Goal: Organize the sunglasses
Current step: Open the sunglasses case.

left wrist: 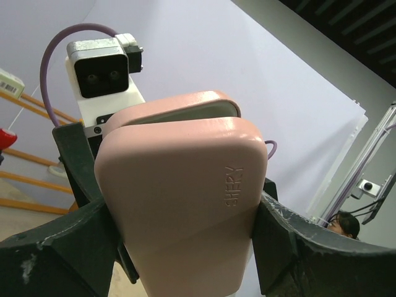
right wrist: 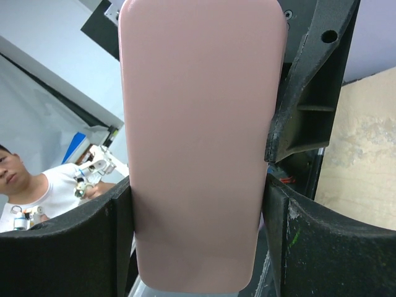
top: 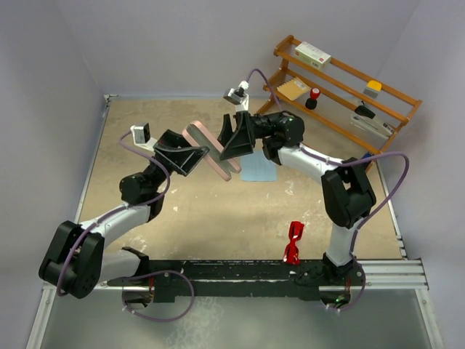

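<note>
The left gripper (left wrist: 185, 244) is closed on a pale pink hard case (left wrist: 179, 185). Its two dark fingers (left wrist: 68, 247) press against the case's long sides, held open only as wide as the case. An embossed word shows on the shell facing that wrist camera. At the top, the two shells stand slightly parted, with a thin dark gap along the seam.

The right gripper (right wrist: 198, 241) clamps the same case from the opposite side. One plain pink shell fills the space between its fingers (right wrist: 322, 247), which touch both of its edges.

From above, the two grippers meet over the middle of the tabletop (top: 218, 218), somewhat nearer the far edge. The case runs diagonally between them and appears lifted off the surface, though the gap beneath it cannot be seen clearly.

Just beside the right gripper, toward the right edge, a light blue cloth (top: 259, 169) lies flat, partly hidden under that arm.

The sunglasses (top: 293, 242) are well apart from both grippers. They lie on the tabletop close to the near edge, right of centre, just beside the right arm's base. They are bright red and glossy, with their long axis pointing toward the far edge. Whether the arms are folded is too small to tell.

A wooden rack (top: 341, 91) stands at the far right corner and holds a few small boxes and other items.
</note>
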